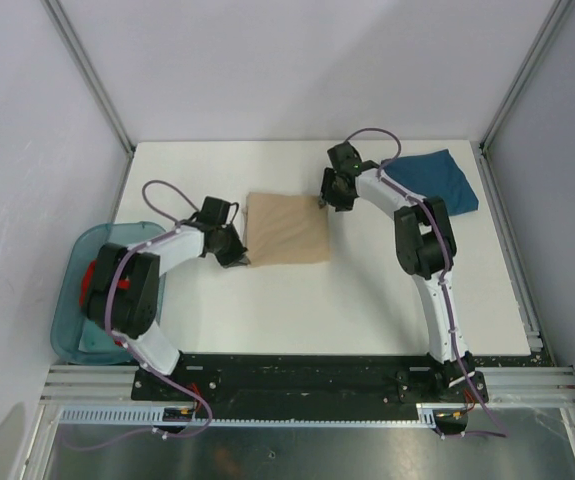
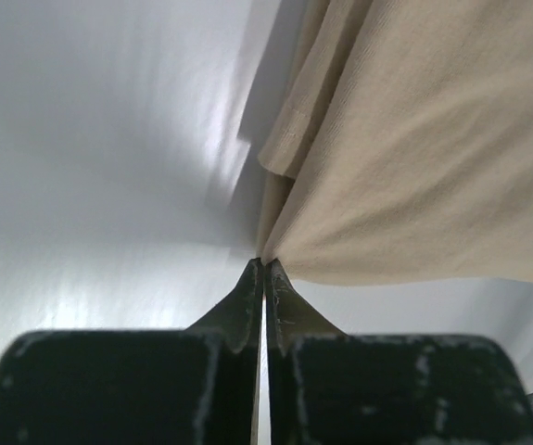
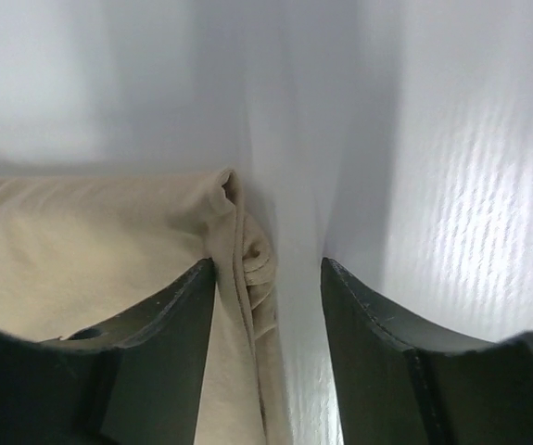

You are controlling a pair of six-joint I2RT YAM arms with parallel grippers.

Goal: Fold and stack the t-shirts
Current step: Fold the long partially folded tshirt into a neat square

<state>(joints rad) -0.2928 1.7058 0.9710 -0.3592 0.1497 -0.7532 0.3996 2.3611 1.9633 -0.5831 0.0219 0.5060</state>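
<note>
Two shirts lie on one table (image 1: 367,300): one tan shirt (image 1: 287,228), one blue shirt (image 1: 445,180). One teal bin (image 1: 62,300) holds one red item (image 1: 89,280). Two robot arms: left arm (image 1: 127,290), right arm (image 1: 425,240).

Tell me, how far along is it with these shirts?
Done: the tan t-shirt lies folded into a square mid-table. In hand: the left gripper is shut at its near corner, the right gripper open over its far corner. Remaining: the blue t-shirt lies apart at the far right, nothing stacked yet.

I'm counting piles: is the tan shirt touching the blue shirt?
Apart. The top view shows bare table between the tan shirt and the blue shirt.
</note>
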